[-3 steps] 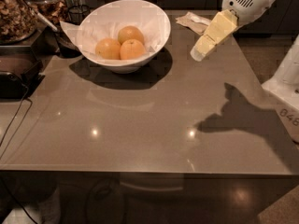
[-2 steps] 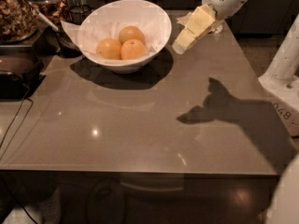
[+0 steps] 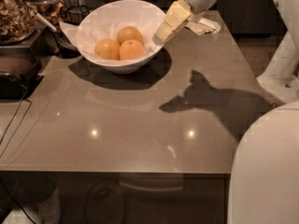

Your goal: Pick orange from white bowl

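Arriving leftward, gripper point(image 3: 162, 32) perhaps touching white bowl point(image 3: 119, 65)

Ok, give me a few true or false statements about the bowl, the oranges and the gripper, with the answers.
1. The white bowl holds three oranges. True.
2. One orange lies on the table outside the bowl. False: all three lie inside the bowl.
3. The gripper hangs at the bowl's rim, on the side to the right in the camera view. True.
4. The bowl stands at the table's near edge. False: it stands toward the far left corner.
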`<state>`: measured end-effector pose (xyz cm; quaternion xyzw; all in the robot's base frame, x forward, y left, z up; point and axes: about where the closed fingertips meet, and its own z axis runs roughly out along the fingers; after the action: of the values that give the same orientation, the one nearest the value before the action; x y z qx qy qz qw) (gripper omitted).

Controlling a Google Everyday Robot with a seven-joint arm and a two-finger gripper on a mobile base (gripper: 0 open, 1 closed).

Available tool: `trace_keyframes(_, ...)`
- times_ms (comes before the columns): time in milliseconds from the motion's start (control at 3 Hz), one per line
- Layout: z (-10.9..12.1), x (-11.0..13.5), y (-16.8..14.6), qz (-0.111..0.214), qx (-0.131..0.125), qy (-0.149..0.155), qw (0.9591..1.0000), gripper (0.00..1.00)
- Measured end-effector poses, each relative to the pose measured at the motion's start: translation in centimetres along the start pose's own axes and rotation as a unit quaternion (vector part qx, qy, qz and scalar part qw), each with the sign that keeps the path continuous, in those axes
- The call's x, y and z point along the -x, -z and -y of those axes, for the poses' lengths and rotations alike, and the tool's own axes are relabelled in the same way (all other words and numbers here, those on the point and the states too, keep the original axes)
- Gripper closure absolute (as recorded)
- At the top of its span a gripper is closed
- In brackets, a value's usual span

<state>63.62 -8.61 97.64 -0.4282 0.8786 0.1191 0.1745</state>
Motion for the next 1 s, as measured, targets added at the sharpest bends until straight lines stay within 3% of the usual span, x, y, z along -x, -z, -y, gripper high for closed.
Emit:
trace_keyframes(333,0.4,1.0,-0.4,0.028,0.003,-0.02,0.9994,0.0)
trace_keyframes(667,-0.1,4.3,-1.2,0.045,-0.004,-0.044,0.998,0.0)
trace_keyframes(1000,-2.6,10.8,-5.8,0.019,-0.001,-0.049,0.9986,0.0)
